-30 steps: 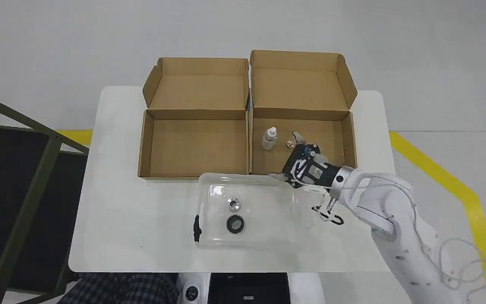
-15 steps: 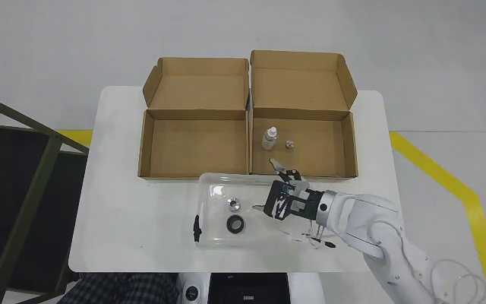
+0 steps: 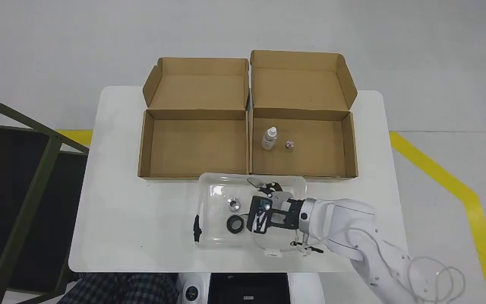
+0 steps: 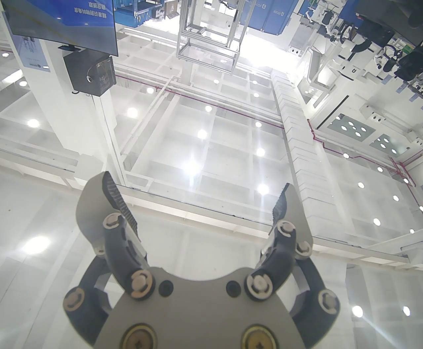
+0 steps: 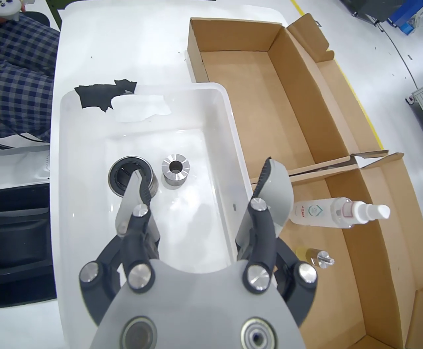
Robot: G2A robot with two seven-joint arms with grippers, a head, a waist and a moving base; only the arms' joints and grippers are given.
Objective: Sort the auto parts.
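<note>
Bearing (image 5: pixel 115 178) stands axis-up in bin (image 5: pixel 198 145), in line with one fingertip of spread right gripper (image 5: pixel 201 169), off-centre; bushing (image 5: pixel 175 169) just beside.

The right end effector (image 5: pixel 201 167) hides part of the black round metal ring (image 5: pixel 114 178), on its 3 o'clock side.

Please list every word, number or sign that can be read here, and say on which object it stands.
Nothing reads clearly enough to quote.
Spray bottle label: emblem and small print, too small to read.
Overhead screen: white characters, too blurred to read.
Blue panels near the ceiling: print too small to read.
</note>
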